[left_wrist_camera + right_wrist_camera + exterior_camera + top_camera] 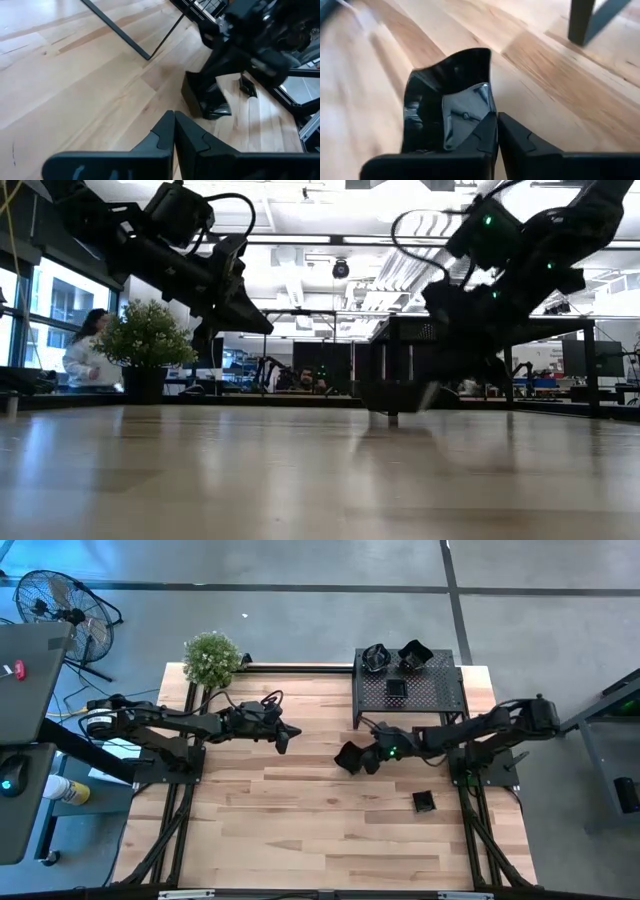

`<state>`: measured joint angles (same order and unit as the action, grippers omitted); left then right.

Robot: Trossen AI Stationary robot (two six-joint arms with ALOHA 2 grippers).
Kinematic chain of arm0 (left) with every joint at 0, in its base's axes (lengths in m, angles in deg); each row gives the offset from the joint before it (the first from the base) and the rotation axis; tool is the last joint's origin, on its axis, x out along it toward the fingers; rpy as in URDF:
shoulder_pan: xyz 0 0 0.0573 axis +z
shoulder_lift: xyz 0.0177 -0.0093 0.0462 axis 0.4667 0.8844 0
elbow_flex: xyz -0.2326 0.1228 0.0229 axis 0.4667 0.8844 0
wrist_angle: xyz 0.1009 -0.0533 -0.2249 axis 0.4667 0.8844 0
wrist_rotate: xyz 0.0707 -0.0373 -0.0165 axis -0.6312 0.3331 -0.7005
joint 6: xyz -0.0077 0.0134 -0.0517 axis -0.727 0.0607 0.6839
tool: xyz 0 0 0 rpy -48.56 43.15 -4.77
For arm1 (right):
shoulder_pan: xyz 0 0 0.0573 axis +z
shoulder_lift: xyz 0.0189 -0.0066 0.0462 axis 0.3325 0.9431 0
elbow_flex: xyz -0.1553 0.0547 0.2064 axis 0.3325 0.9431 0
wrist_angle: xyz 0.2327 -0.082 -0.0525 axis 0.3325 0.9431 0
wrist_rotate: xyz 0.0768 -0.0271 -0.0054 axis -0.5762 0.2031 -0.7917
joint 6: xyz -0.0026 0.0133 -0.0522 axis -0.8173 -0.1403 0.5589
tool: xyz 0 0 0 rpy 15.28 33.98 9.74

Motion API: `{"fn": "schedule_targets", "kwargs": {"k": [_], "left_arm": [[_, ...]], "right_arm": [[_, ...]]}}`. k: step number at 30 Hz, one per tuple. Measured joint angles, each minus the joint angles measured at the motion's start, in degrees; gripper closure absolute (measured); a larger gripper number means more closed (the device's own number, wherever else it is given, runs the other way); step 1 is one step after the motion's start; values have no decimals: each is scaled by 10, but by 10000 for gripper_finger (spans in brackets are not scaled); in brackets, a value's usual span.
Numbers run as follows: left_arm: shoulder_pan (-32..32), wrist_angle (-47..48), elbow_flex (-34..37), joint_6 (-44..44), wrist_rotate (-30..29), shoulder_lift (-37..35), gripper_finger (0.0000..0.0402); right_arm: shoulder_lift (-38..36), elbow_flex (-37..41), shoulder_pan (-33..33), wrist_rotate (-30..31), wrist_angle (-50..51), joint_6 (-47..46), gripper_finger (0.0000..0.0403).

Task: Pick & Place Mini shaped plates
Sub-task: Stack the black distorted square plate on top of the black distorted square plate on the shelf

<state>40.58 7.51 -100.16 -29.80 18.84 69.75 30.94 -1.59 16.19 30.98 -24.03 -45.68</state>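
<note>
My right gripper [358, 758] is shut on a glossy black wavy-edged mini plate [447, 102] low over the middle of the table; the plate also shows in the high view [347, 755] and the left wrist view [202, 100]. My left gripper [287, 736] is shut and empty, above the table to the left of it. Another mini plate [424, 802] lies flat on the table near the right edge. Three more mini plates [375, 658] [415, 655] [397, 688] sit on the black perforated stand [430, 695]. My right gripper pinches the plate's raised rim [490, 112] between its two fingers, one finger inside the dish and one outside. The fingers slant down from the table's right side. The plate stands tilted on edge beside the fingertips; I cannot tell whether it touches the table.
The stand is at the far right of the table, with its legs [582, 20] close behind the right gripper. A small green plant [212, 658] is at the far left corner. Bare wood [300, 830] fills the near half. A person [85, 350] sits in the room beyond.
</note>
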Motion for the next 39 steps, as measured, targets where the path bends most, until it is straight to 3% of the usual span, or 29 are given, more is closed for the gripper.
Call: {"fn": "schedule_targets", "kwargs": {"k": [4, 10, 13, 16, 20, 26, 32, 39], "left_arm": [[0, 1, 0, -2, -10, 0, 401], [0, 2, 0, -2, -25, 0, 401], [0, 2, 0, -2, -26, 0, 401], [0, 2, 0, -2, -28, 0, 401], [0, 1, 0, -2, -29, 0, 401], [0, 1, 0, -7, -29, 0, 401], [0, 1, 0, -7, -28, 0, 401], [0, 1, 0, -2, -19, 0, 401]], "right_arm": [[-47, 0, 0, -16, -1, -14, 384], [-141, -12, 0, -37, 8, -34, 399], [-195, -52, -2, -41, 34, -28, 394], [-237, -120, -25, -25, 123, -7, 394], [-262, -236, -113, -6, 305, 38, 400], [-244, -384, -327, -26, 519, 192, 397], [-179, -447, -501, -89, 566, 333, 400], [-105, -467, -573, -91, 599, 410, 398]]}}
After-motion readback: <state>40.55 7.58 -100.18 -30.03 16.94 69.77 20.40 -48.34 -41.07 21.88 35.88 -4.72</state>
